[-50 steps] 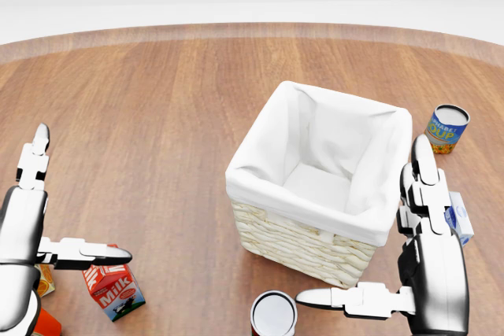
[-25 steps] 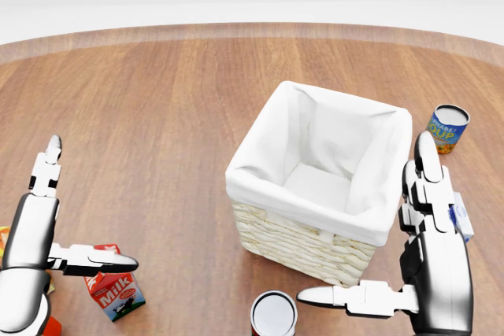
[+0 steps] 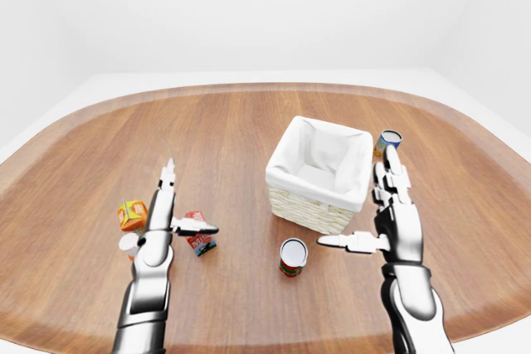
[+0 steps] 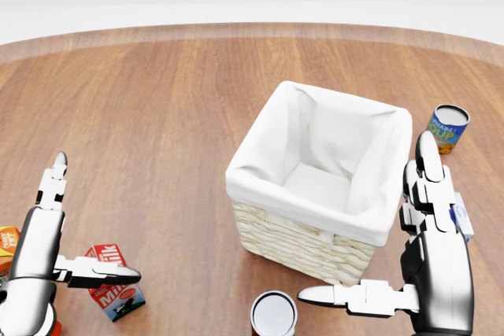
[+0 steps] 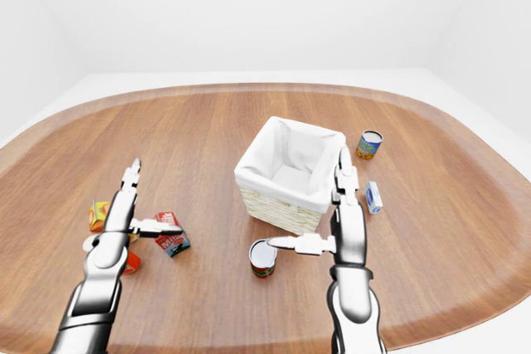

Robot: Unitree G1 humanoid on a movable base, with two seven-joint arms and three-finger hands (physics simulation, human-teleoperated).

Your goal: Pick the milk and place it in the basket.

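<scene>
Both hands are spread open: left hand point(image 4: 59, 261) over the milk point(image 4: 114, 289), right hand point(image 4: 409, 273) beside the basket point(image 4: 315, 241).

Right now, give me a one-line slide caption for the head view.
Open left hand hovers over the milk carton; lined basket sits empty at centre, open right hand beside it.

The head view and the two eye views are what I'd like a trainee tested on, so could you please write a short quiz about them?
1. True or false: the milk carton already lies inside the basket.
2. Which robot hand is nearest the milk carton? A) left robot hand B) right robot hand
3. Fill in: the basket is lined with ____ cloth.

Key: 1 false, it lies on the table; 2 A; 3 white.
</scene>
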